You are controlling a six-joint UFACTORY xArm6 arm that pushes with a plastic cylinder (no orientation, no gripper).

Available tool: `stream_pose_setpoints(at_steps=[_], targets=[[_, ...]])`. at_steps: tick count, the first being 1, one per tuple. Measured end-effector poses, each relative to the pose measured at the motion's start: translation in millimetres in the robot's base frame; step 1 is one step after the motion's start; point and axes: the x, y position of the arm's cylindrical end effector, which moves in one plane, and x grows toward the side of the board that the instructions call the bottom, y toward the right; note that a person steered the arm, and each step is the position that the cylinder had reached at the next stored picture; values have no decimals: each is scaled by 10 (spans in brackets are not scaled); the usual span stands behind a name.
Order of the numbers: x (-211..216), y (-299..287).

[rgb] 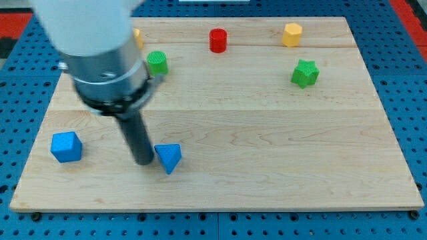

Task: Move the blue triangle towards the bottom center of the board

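My tip [143, 161] rests on the counter [267, 147] in the near-left part of the wooden board, touching or just beside the left edge of the blue triangle [168, 157]. The triangle sits left of the board's middle line and fairly near the near edge, with its point tilted toward the near side. There is no hand on this arm: it ends in a plain dark rod, so nothing is held or clamped, and the rod only leans against the block's side.

To the left of my tip, well apart from it, a blue cube [66, 146] lies near the board's left edge. Farther back, a green cylinder [157, 63] stands just right of the arm's grey body, which covers much of the far-left corner. A yellow block [137, 37] peeps out beside that body at the far edge; its shape cannot be made out. A red cylinder [217, 40] stands at the far edge near the middle, and a yellow hexagonal block [291, 34] lies to its right. A green star-shaped block [305, 73] sits on the right side, a little nearer than the yellow one.
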Motion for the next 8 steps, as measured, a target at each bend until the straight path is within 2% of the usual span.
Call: stream_pose_setpoints(at_steps=[1,2,3,5,8], targets=[[17,643],[20,800],[-64,557],[-643,625],[-844,621]])
